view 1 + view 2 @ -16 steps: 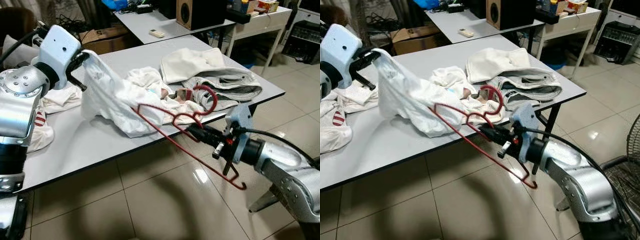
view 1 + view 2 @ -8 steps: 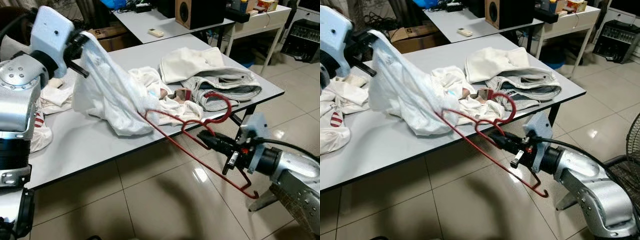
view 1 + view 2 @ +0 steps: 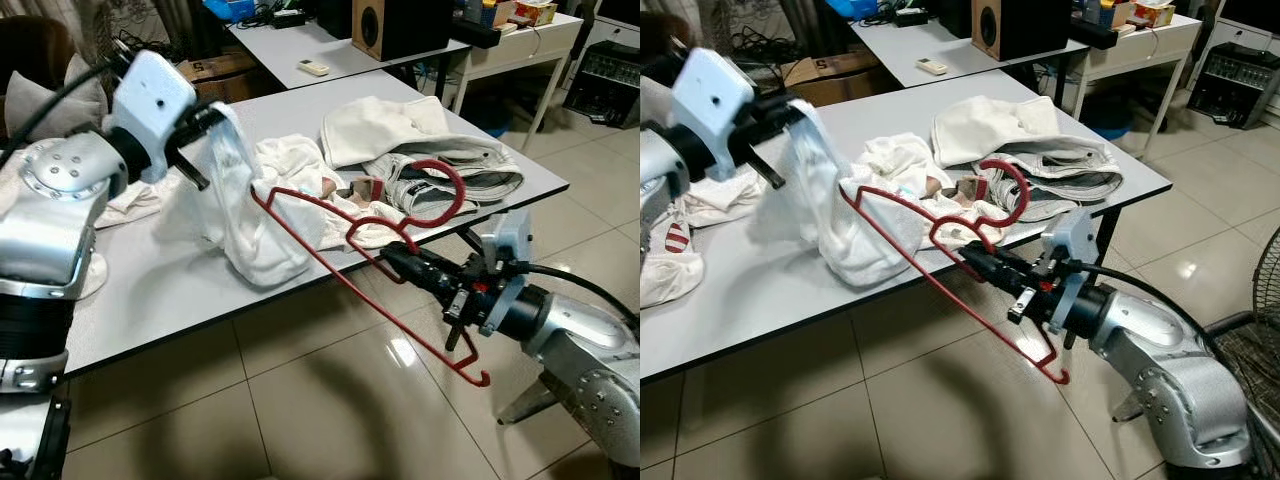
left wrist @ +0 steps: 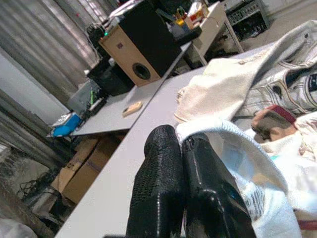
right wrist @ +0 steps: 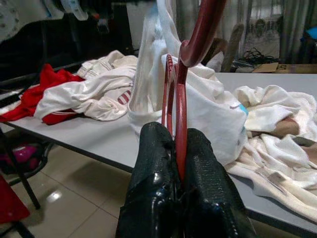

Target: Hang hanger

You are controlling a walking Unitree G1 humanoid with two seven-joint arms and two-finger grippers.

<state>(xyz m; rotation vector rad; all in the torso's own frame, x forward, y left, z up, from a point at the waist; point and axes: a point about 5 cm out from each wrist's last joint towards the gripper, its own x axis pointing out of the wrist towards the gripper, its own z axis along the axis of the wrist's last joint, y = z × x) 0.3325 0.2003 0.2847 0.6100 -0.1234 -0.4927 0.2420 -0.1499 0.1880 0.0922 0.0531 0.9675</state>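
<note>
- While the right gripper [image 3: 397, 262] is reaching in from below the table edge, its 2 black fingers [image 5: 153, 163] are pressing together on the neck of the red hanger [image 3: 345, 268], just under the hook.
- The hanger is sitting tilted in the air: its hook is curling up over the table's front edge, 1 shoulder is pointing up and left into the white garment [image 3: 240, 215], and the other end is hanging down over the tiled floor [image 3: 300, 410].
- The upper-left tip of the hanger is touching the white garment or sitting just inside its fold; I cannot tell which.
- The left gripper [image 3: 205, 120] is holding the white garment's top edge up above the grey table [image 3: 150, 300], its fingers [image 4: 158, 183] pinching shut on the cloth, which is draping down to the tabletop.
- More clothes are lying on the table: a cream garment [image 3: 375, 125] and a grey denim piece [image 3: 470, 170] toward the far right corner, and white cloth with red marks [image 5: 84, 96] at the left.
- Behind, a second table [image 3: 330, 55] is carrying a wooden speaker [image 3: 378, 22] and a small remote [image 3: 313, 67].
</note>
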